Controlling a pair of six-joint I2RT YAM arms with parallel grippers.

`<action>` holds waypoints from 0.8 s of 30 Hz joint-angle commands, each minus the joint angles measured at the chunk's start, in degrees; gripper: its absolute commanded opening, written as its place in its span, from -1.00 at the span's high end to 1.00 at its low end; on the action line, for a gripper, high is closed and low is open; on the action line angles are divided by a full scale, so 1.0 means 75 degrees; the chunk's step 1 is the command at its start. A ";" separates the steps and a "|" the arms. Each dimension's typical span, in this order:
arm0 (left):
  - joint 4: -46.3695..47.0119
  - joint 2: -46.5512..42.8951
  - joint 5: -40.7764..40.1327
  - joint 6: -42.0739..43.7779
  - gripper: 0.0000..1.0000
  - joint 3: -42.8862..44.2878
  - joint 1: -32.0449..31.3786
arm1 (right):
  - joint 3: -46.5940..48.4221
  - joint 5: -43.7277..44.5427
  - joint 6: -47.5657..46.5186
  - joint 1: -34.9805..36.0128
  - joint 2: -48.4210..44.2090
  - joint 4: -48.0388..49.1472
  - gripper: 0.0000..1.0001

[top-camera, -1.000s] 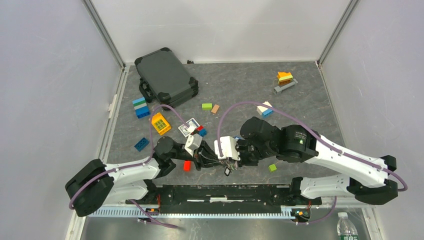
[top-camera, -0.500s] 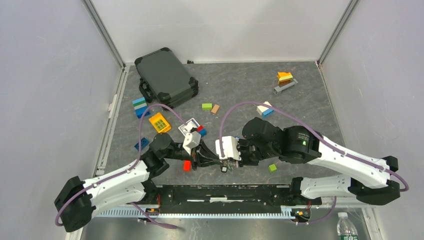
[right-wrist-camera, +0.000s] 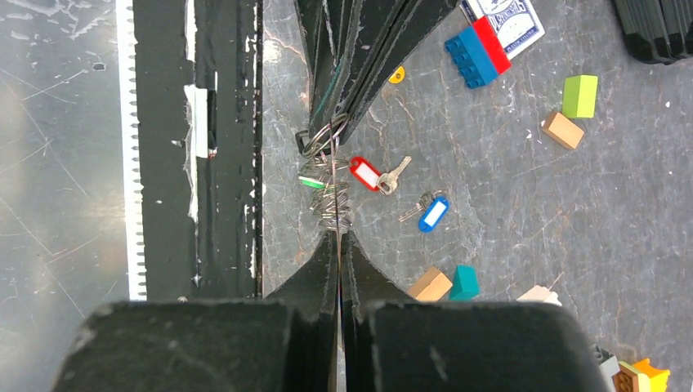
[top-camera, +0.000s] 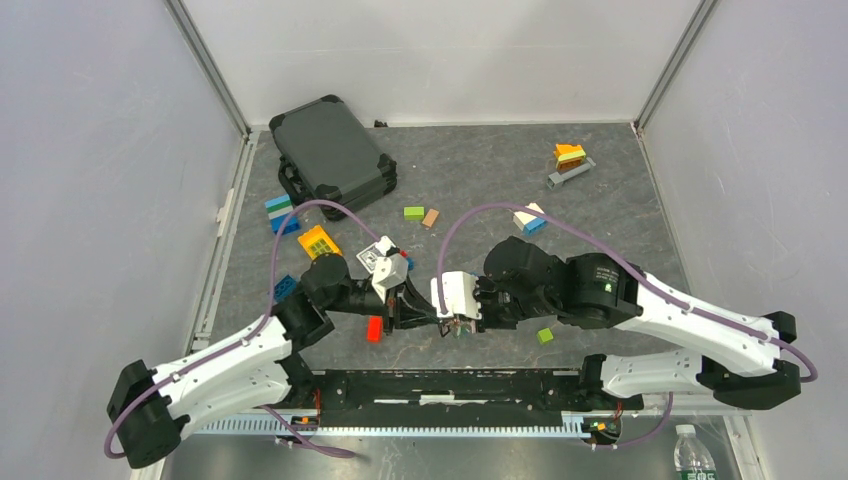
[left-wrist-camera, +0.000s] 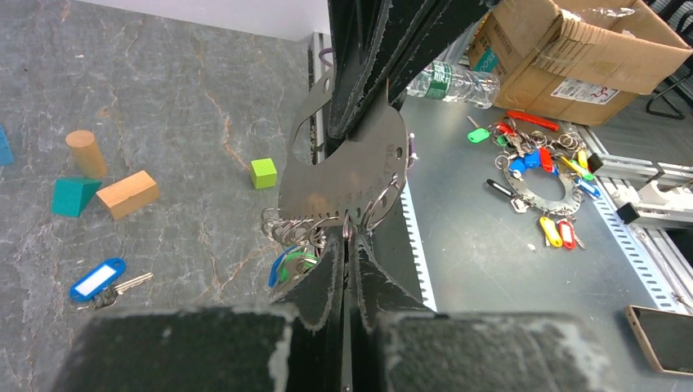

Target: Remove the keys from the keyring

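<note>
Your left claw [left-wrist-camera: 347, 247] and right claw [right-wrist-camera: 337, 237] both clamp one keyring [left-wrist-camera: 351, 171]. Two lie loose: red key [right-wrist-camera: 365, 173], blue key [right-wrist-camera: 431, 214]. Left claw has shifted farther.

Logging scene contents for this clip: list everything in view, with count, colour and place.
keyring: one, grey metal, pinched between both tools
keys: at least four; blue and green on keyring, red and blue loose on table
case: one, black, far left
card box: one, blue-white, mid-table
blocks: many, mixed colours, scattered on table
bottle: one, clear, off table, near right
cardboard box: one, brown, off table
key bunch: one, multicoloured, on metal bench
left tool: black, shut on keyring
right tool: black, shut on keyring
</note>
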 commanded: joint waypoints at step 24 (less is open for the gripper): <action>-0.4066 -0.0764 0.0717 0.2003 0.95 0.2033 -0.0074 | -0.0446 0.0922 -0.0079 -0.0036 -0.0614 0.1335 1.00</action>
